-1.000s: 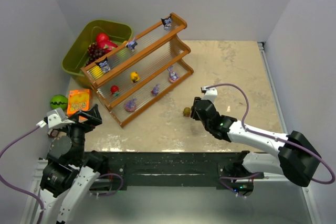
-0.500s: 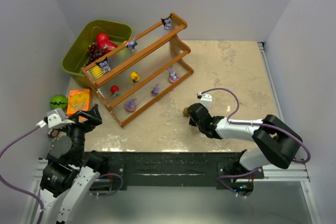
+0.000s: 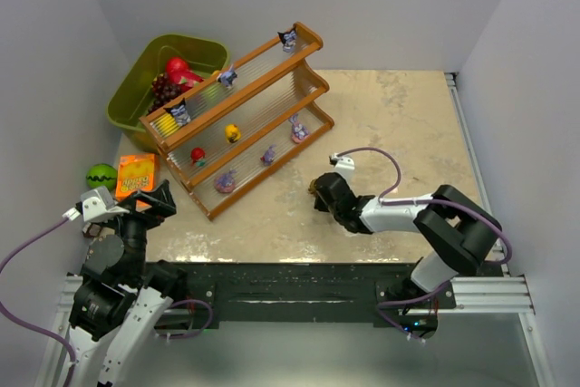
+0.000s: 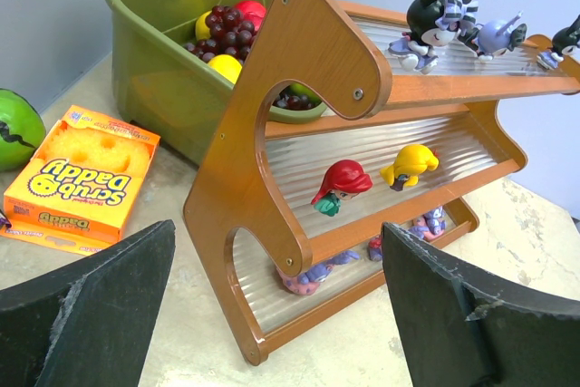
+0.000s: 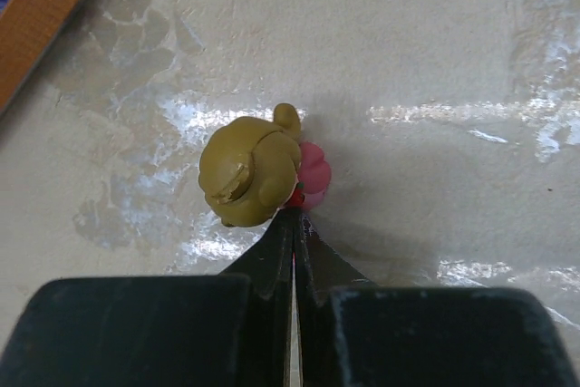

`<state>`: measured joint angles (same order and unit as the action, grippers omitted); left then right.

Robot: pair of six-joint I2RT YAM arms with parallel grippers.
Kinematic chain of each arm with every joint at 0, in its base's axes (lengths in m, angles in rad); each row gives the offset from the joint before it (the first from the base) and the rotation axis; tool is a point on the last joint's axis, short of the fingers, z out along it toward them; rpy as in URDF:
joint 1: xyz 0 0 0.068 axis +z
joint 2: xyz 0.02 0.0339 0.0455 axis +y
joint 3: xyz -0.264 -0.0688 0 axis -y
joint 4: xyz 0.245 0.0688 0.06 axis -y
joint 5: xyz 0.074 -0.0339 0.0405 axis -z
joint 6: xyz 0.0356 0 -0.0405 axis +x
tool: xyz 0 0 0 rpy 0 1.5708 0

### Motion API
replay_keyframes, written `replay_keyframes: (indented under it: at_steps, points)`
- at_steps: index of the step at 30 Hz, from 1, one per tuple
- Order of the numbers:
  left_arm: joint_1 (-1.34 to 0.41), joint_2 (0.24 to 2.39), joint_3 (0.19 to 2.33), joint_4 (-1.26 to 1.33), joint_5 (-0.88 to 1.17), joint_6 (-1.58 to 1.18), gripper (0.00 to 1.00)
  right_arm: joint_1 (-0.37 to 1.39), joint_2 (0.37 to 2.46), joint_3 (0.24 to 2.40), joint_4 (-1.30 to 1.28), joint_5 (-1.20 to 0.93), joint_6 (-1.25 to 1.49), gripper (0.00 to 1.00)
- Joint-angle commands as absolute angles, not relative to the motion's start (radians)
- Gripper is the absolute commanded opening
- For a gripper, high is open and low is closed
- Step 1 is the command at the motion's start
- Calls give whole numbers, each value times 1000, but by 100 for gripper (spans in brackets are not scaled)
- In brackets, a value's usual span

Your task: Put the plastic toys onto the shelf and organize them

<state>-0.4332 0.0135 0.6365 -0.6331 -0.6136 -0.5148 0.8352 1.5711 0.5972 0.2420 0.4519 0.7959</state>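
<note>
The olive round toy [image 5: 249, 169], with a pink and red part at its base, lies on the table. My right gripper [image 5: 294, 215] is shut, and its tips touch that red part. In the top view the right gripper [image 3: 317, 189] covers the toy. The shelf [image 3: 272, 61] stands at the back left. It holds dark toys [image 3: 288, 38] on the top tier, a yellow toy [image 3: 233, 132] and a red toy [image 3: 198, 155] on the middle tier, and purple toys [image 3: 269, 155] on the bottom tier. My left gripper [image 4: 276, 314] is open and empty, facing the shelf's end [image 4: 299, 61].
An olive-green bin [image 3: 145, 70] with red fruit and grapes stands behind the shelf. A green striped ball [image 3: 101, 175] and an orange box [image 3: 136, 174] lie at the left edge. Walls close in on three sides.
My right arm has stretched left and lowered. Its gripper has moved onto the olive toy, which now sits slightly further left. The left arm has not moved.
</note>
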Motion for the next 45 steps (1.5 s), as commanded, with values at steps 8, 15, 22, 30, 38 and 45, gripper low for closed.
replay_keyframes:
  at_steps: [8, 15, 22, 30, 38, 45]
  points:
    - [-430, -44, 632, -601, -620, -526, 100, 850, 1605, 660, 273, 408, 781, 0]
    - [-430, -46, 632, -603, -623, -525, 100, 890, 1427, 604, 177, 482, 762, 50]
    - [-430, -48, 634, -604, -624, -528, 100, 890, 1442, 635, 141, 563, 693, 70]
    - [-430, -51, 634, -604, -627, -529, 100, 890, 1496, 627, 310, 600, 552, 77]
    - [-430, -48, 634, -604, -627, -528, 100, 890, 1540, 667, 377, 575, 460, 76]
    - [-430, -46, 634, -604, -627, -529, 100, 887, 1583, 701, 370, 604, 456, 68]
